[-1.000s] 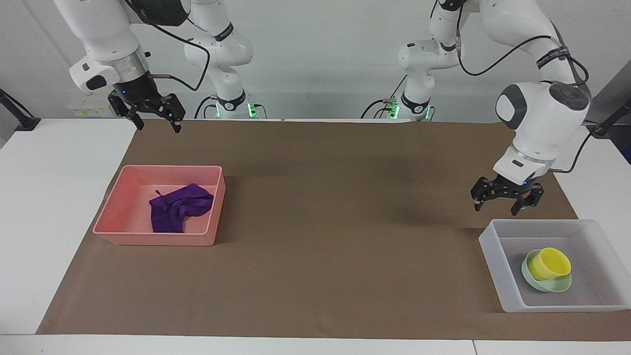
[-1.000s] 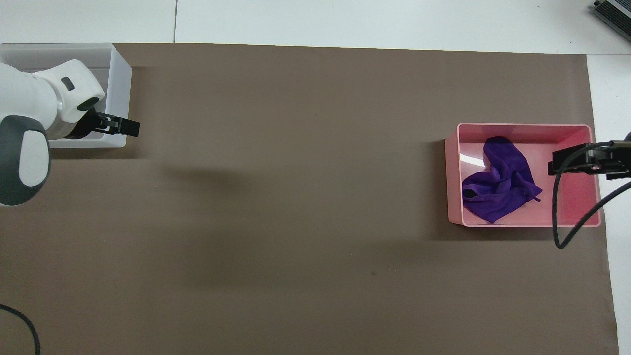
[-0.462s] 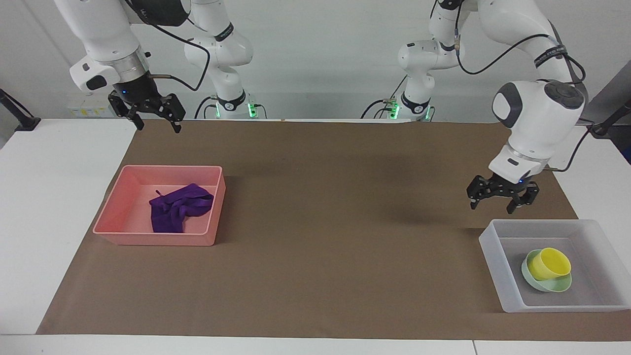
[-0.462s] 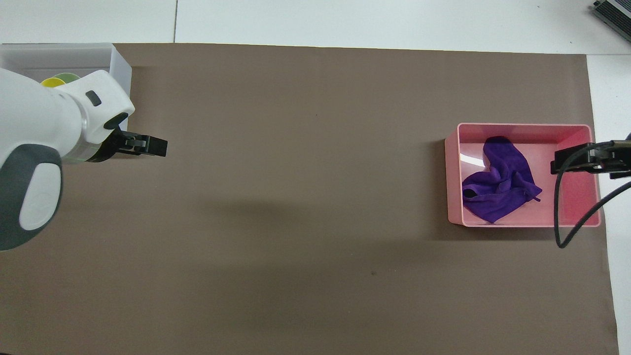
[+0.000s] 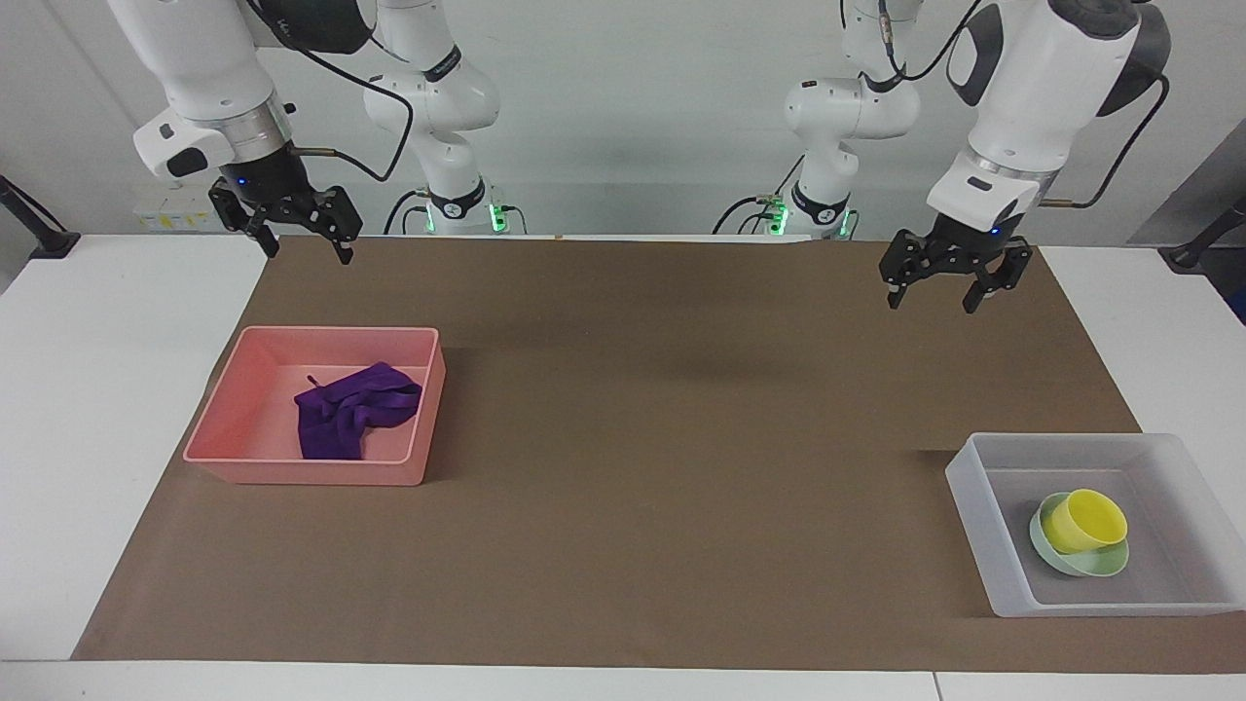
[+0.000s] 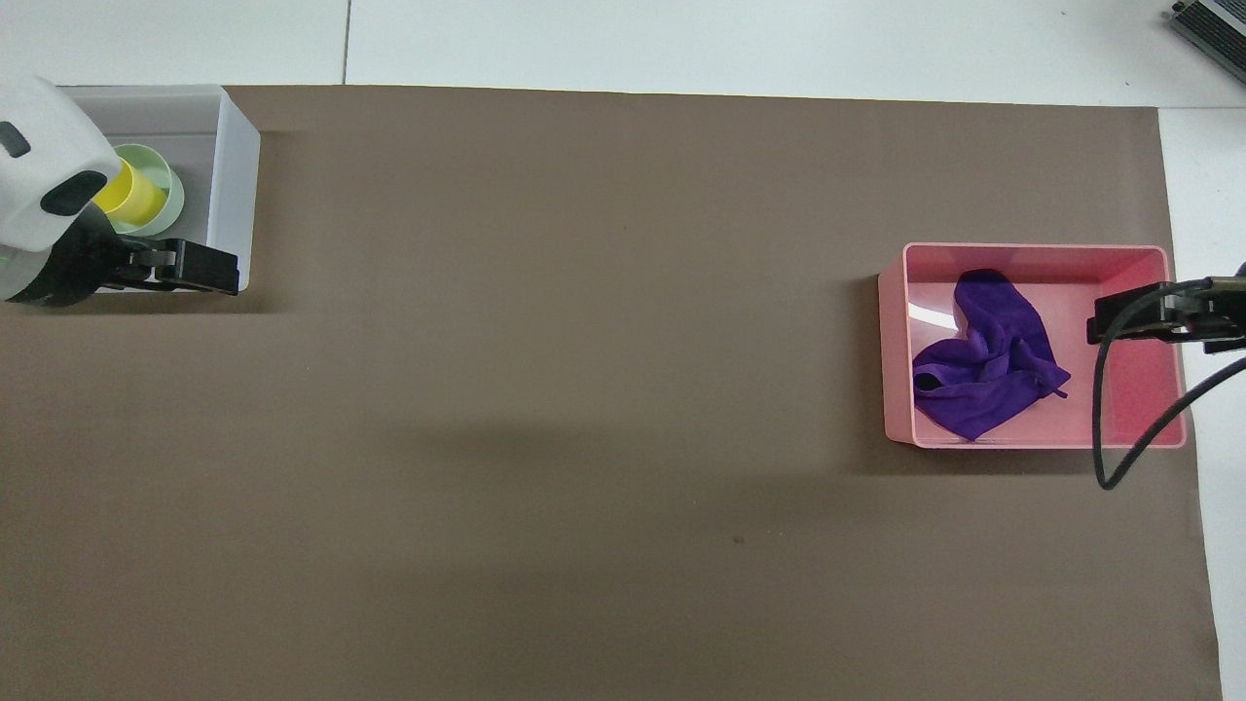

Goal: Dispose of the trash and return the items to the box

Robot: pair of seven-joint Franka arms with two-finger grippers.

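The purple rag (image 5: pixel 355 419) lies crumpled in the pink tray (image 5: pixel 234 409); it also shows in the overhead view (image 6: pixel 983 365). The yellow cup (image 5: pixel 1083 518) sits tilted in the mint-green bowl (image 5: pixel 1081 565) inside the translucent box (image 5: pixel 973 497) at the left arm's end of the table. The overhead view shows the cup (image 6: pixel 136 195), the bowl (image 6: pixel 175 190) and the box (image 6: pixel 234 136). My left gripper (image 5: pixel 932 297) (image 6: pixel 229 271) is open and empty, high over the brown mat. My right gripper (image 5: pixel 304 248) (image 6: pixel 1095 321) is open and empty, raised over the mat by the pink tray.
A brown mat (image 5: pixel 681 467) covers most of the white table. The pink tray (image 6: pixel 1042 255) stands at the right arm's end. A black cable (image 6: pixel 1105 428) hangs from the right arm over the tray.
My left gripper has risen and drawn back from the box toward the robots, open and empty. The cup and bowl now show in the overhead view. The right gripper has barely moved.
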